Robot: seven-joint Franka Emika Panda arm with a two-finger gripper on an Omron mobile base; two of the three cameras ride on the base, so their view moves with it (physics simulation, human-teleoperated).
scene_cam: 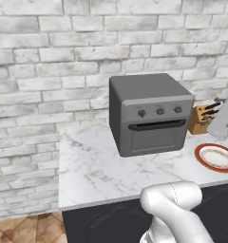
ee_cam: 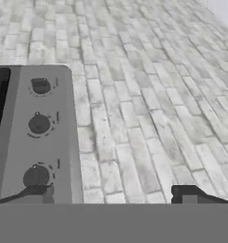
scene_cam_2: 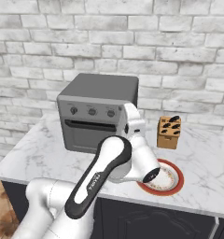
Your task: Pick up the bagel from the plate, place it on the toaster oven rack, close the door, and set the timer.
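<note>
The toaster oven (scene_cam: 149,114) stands on the counter (scene_cam: 97,166), back against the brick wall (scene_cam: 49,71), its door (scene_cam: 156,135) shut below a row of three knobs (scene_cam: 159,111). To its right, a knife block (scene_cam: 201,117) sits near the wall. In front of the block, toward the counter's front edge, lies the plate (scene_cam: 216,158).

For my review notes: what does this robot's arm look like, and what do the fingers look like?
The arm is glossy white, built of rounded, tube-like segments with bulbous joints. A dark, nearly black band runs along one segment and carries small white lettering, too small to read. No loose cables show. In the hand view the fingers are small, dark and blocky.
</note>
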